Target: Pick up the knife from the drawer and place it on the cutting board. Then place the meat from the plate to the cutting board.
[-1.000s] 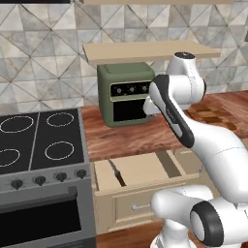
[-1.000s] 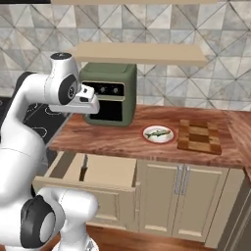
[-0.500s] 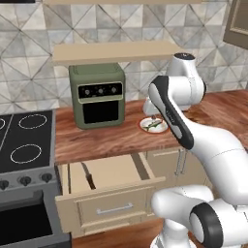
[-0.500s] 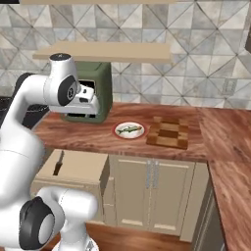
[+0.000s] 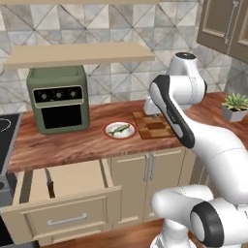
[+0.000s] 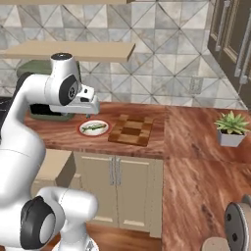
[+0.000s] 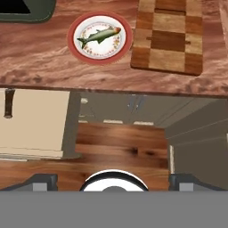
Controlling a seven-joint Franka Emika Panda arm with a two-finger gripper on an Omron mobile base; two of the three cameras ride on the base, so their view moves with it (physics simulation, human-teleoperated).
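The pincer (image 7: pixel 113 178) hangs released, high above the floor. The slim dark-handled knife (image 5: pixel 49 182) lies in the open tan wooden drawer (image 5: pixel 92 173); descend there, jaws straddling the handle crosswise before clenching.

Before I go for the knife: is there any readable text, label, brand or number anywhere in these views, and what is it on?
No readable text in any view.
Toaster oven: three knobs on a dark panel, any markings too small to read.
Plate: a speckled pattern, no lettering.
Cutting board, open drawer, knife and cabinet doors: plain, no labels.
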